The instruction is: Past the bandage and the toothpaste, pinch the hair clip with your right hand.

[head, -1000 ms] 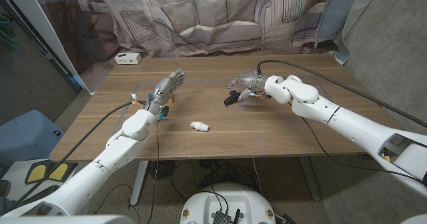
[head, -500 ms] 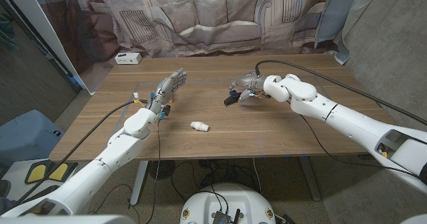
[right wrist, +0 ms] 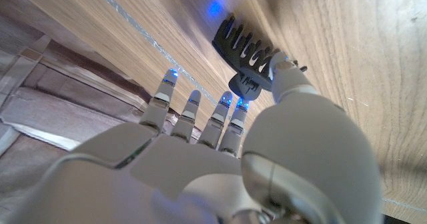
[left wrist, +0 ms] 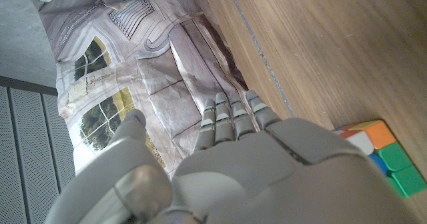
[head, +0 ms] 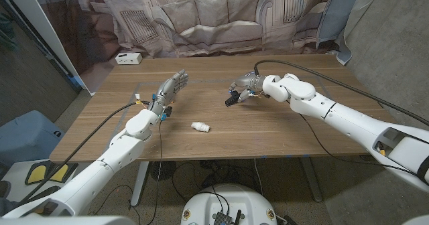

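Note:
A black toothed hair clip (head: 232,100) lies on the table's middle, between the open thumb and fingers of my right hand (head: 248,86), not yet gripped. In the right wrist view the hair clip (right wrist: 250,49) sits at the thumb tip of that hand (right wrist: 200,164), on the wood, with the other fingers stretched past it. A small white bandage roll (head: 200,126) lies on the table nearer to me. My left hand (head: 169,90) is held up with its fingers straight and apart, holding nothing.
A coloured puzzle cube (left wrist: 377,151) lies on the table (head: 281,128) beside my left hand (left wrist: 253,164). A white box (head: 128,58) sits at the far left corner. A printed curtain hangs behind the table.
My right hand has closed slightly, with the hair clip not yet pinched. The left arm has not moved.

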